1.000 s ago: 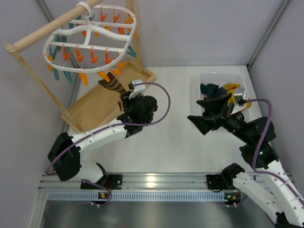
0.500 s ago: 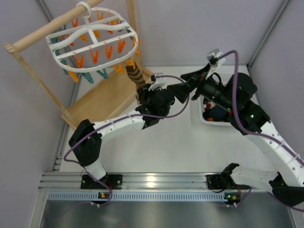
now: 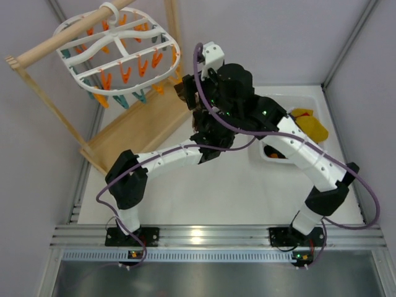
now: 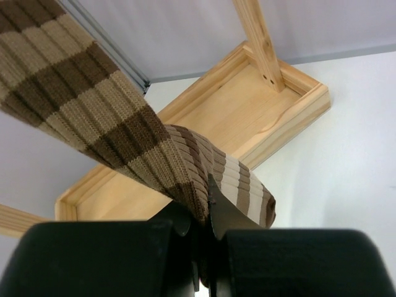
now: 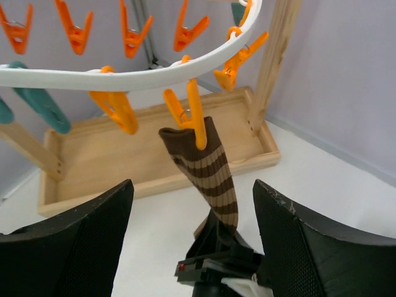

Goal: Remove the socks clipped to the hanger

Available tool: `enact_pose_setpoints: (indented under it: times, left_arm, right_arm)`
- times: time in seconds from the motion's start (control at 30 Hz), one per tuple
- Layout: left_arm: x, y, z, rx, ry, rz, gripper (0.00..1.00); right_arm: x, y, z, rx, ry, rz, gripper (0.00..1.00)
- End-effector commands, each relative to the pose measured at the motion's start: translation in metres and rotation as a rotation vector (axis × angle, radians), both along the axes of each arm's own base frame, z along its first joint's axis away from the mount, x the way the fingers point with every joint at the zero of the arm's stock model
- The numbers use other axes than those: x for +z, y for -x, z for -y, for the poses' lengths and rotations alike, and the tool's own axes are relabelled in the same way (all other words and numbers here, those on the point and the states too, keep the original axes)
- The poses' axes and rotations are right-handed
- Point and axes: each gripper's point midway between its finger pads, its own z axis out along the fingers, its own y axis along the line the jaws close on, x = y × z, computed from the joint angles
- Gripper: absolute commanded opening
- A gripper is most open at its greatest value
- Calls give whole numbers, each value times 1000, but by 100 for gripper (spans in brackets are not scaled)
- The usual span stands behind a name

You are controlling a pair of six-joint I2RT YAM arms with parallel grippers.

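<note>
Left gripper [image 4: 207, 213] pinched shut on the striped sock [image 4: 105, 117], low on the fabric.

From the closed jaws the brown-and-cream sock runs taut and slanting up to one orange clip [image 5: 193, 117], which grips its cuff at the rim of the white hanger [image 5: 124, 77]. Right gripper [image 5: 192, 185] hangs just above, fingers spread wide to either side of the sock and touching nothing (its camera looks across at the sock, with the left gripper below). The other clips in view, orange and teal, hang bare. Beneath sits the wooden stand's tray base [image 4: 260, 105] on the white table [image 4: 346, 185]. Off right, a white bin [image 3: 309, 99] holds yellow socks [image 3: 312, 127].
</note>
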Motion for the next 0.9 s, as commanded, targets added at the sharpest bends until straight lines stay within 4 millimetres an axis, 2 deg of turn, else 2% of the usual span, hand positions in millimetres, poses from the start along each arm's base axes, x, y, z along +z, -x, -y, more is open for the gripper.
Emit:
enact_pose_setpoints:
  times: [0.0,0.17,0.23,0.27,0.33,0.57,0.87]
  left_arm:
    - [17,-5,11,-19,50,34,0]
    - [18,-7,15,-33,58,36,0]
    - [18,-7,17,-38,63,36,0]
    - [20,-8,17,-41,67,38,0]
    - [21,-9,19,-49,70,39,0]
    - [21,-11,23,-73,73,34,0]
    - [23,-13,26,-92,85,35,0]
  right_arm:
    - [14,-10,3,-49,99,81,74]
    - [14,-25,-21,-47,132,137,68]
    - [4,-32,-33,-41,165,145,67]
    - [10,-32,-36,-39,157,161,65]
    - [3,-38,-45,-34,178,170,63]
    - [-3,-44,-64,1,167,187,62]
    - [-1,-61,-73,-40,164,249,62]
